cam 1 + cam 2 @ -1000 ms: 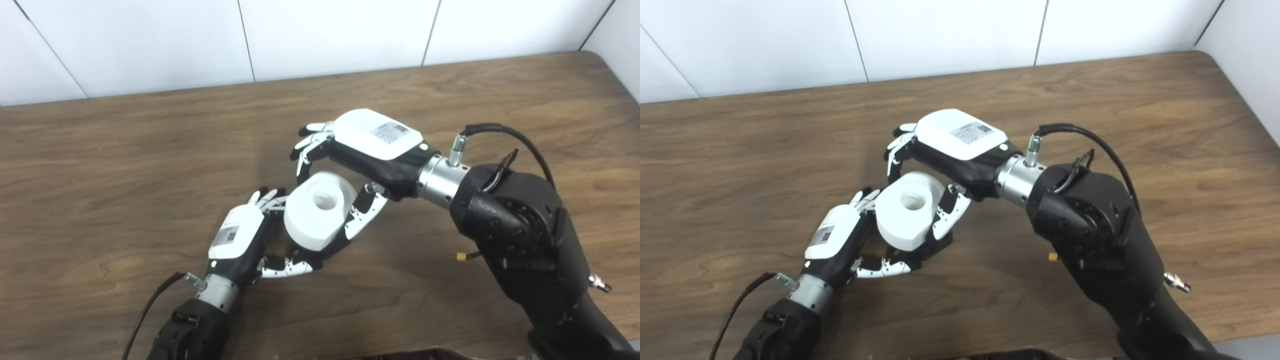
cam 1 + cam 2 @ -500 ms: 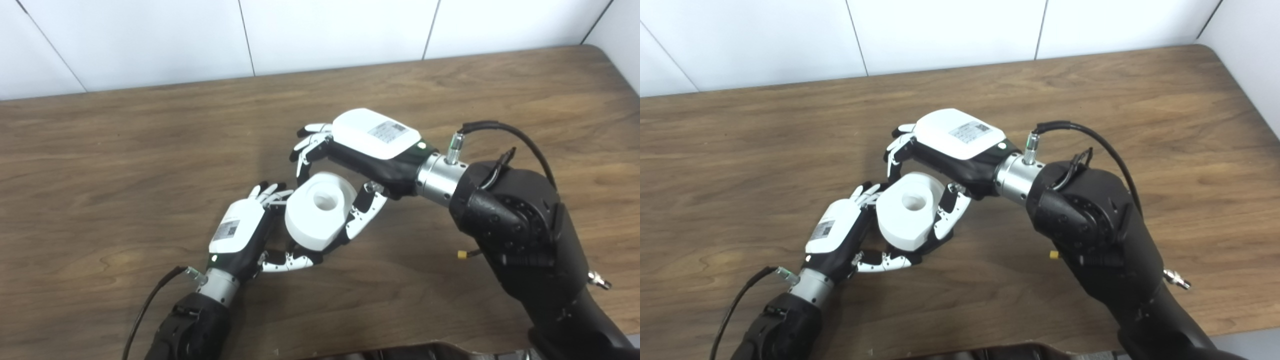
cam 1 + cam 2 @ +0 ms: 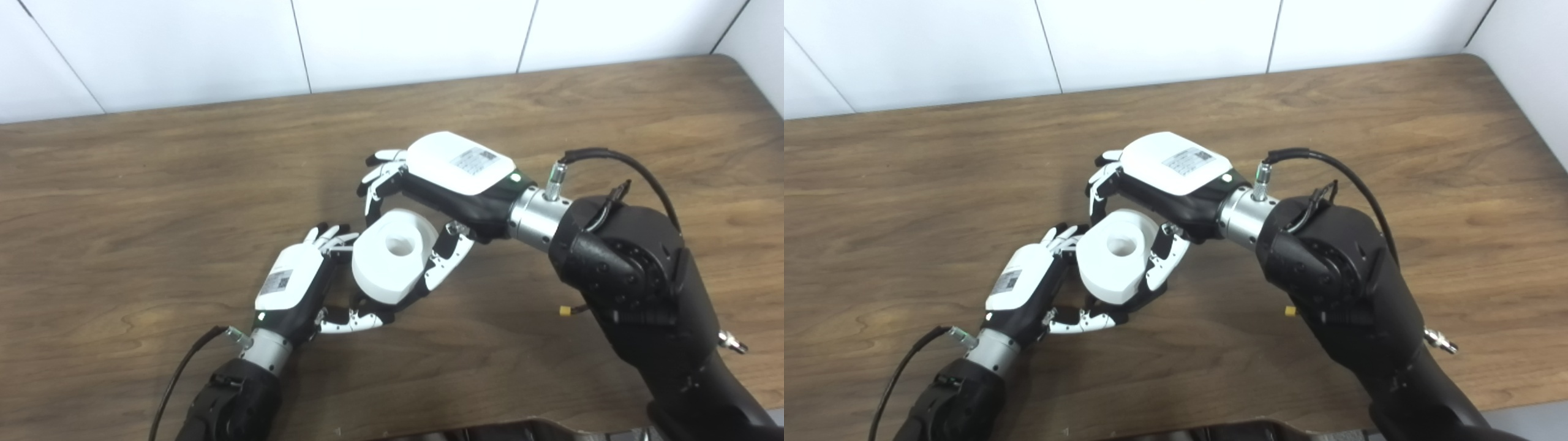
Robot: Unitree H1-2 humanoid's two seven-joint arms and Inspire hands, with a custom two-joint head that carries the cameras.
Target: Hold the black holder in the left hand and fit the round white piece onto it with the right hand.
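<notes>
White round piece (image 3: 392, 256) barely shifted since 1 s ago, gripped by right hand (image 3: 444, 184), left hand (image 3: 300, 288) cupped beneath; holder hidden, seating unconfirmed.

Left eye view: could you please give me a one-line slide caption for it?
Both robot hands, left and right, close around a white roll above a wooden table.
</notes>
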